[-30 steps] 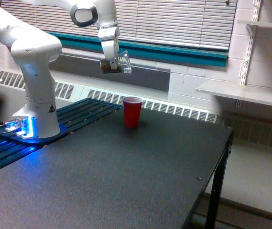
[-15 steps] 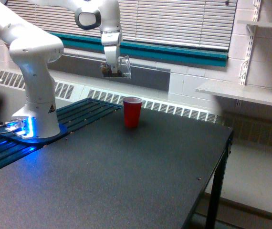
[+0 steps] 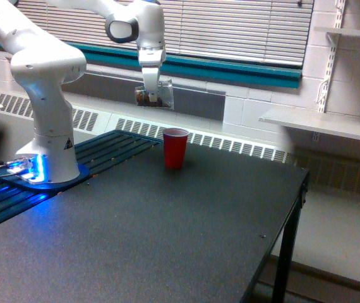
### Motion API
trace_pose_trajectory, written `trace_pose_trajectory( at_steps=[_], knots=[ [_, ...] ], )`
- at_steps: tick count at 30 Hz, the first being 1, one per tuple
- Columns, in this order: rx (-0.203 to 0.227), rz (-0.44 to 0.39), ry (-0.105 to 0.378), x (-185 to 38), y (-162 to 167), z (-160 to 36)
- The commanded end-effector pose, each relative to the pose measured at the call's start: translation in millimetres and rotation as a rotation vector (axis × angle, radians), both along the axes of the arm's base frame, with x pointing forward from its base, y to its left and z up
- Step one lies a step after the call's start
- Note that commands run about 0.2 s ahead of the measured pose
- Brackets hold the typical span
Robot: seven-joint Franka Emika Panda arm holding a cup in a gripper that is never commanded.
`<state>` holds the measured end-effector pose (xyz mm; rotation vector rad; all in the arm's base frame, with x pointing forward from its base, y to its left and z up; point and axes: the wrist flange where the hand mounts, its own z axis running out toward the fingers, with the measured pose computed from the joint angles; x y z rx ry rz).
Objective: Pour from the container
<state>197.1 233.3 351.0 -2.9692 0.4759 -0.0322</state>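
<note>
aloft, pincer (image 3: 150, 95) grips tilted container (image 3: 155, 96).

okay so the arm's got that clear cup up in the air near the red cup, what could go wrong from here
1. The clear plastic cup, held in the gripper, hangs well above the red cup and toward the exterior view's left of it. Tipped from there, its brown granules could miss the small mouth and scatter on the black table.
2. The red cup stands free and looks light; falling granules or a brush from the arm might knock it over.
</note>
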Motion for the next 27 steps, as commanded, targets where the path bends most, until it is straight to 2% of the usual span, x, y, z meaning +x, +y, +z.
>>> trace_pose_trajectory(
  at_steps=[1, 27],
  knots=[
    [-0.011, 0.048, 0.03, 2.5, 0.1, -7.3],
    [-0.022, 0.126, 0.111, 10.0, 9.8, -14.0]
  ],
)
